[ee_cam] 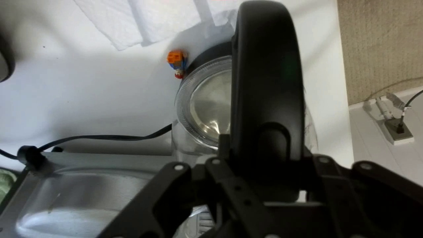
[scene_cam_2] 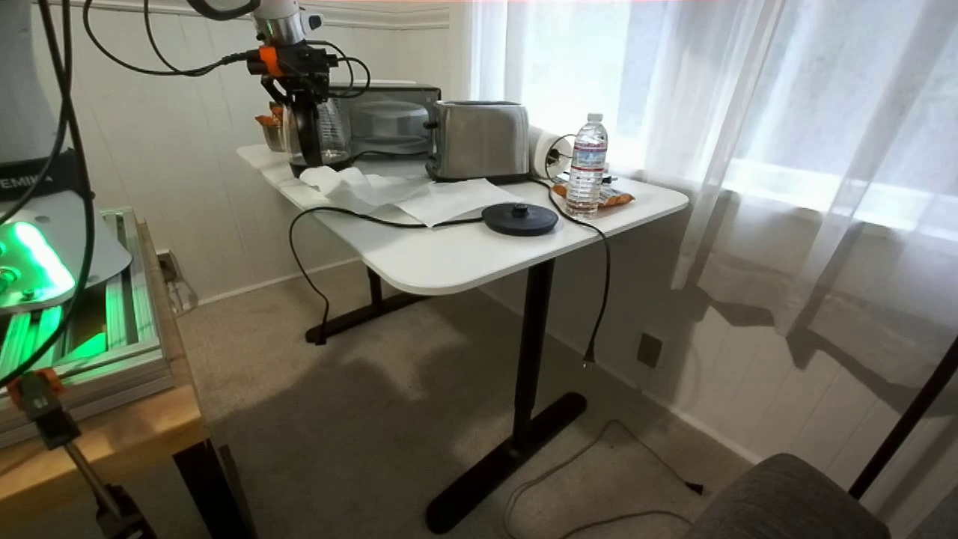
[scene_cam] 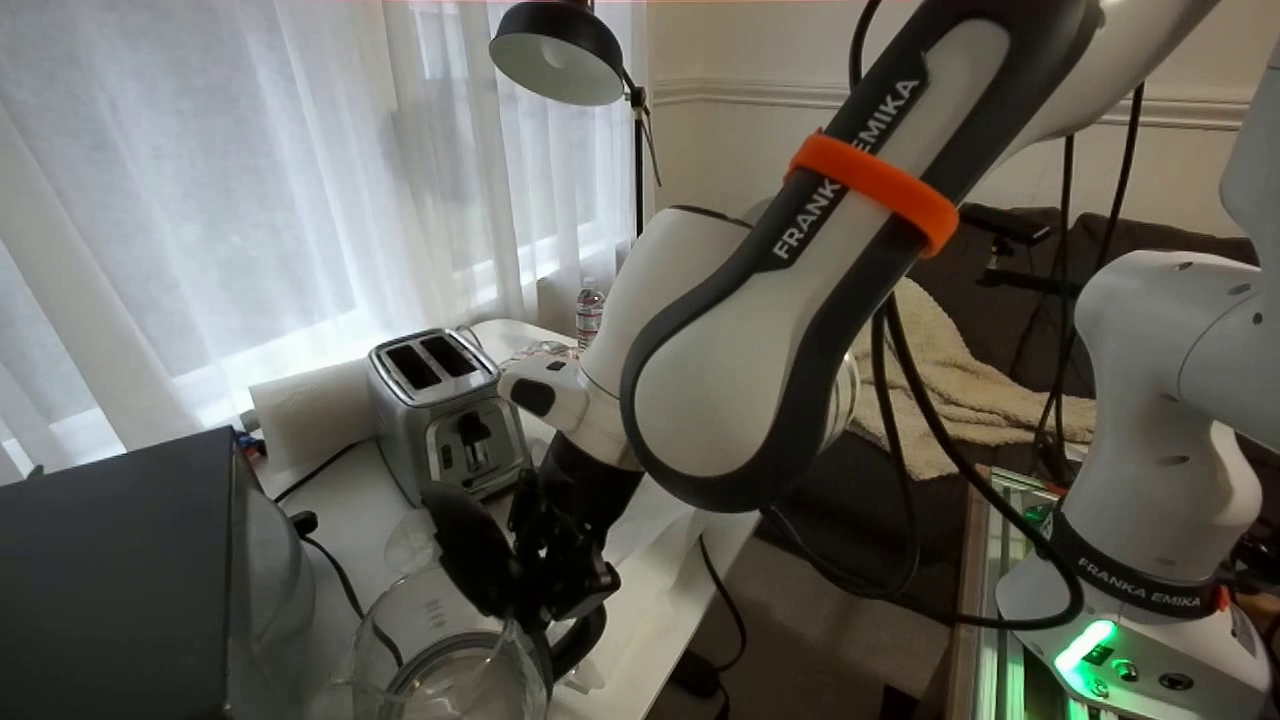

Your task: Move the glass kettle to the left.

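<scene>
In an exterior view the kettle is at the upper left, over the far end of the bench; whether they touch, I cannot tell. The claw is clamped on its handle, right of centre in the wrist view, with the oven at lower left.

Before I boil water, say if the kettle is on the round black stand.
Off: in an exterior view, paper lies between the kettle and the stand.
</scene>
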Controlling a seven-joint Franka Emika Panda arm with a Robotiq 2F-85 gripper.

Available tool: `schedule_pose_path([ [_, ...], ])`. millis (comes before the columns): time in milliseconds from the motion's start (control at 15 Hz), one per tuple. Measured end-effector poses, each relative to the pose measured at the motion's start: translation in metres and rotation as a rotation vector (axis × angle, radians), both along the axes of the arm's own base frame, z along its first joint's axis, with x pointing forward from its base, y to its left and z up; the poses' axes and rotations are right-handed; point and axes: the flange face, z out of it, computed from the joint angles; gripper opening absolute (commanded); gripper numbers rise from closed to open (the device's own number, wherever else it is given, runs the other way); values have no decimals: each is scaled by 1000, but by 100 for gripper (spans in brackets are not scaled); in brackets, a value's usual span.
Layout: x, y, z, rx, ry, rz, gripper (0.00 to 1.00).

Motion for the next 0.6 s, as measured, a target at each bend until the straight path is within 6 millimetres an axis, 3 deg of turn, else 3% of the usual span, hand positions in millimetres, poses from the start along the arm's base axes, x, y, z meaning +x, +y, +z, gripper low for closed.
schedule_pose_path([
  [267,8,-11,0,-1,-1,-23,19],
  [600,2,2,-1,8,41,27,19],
])
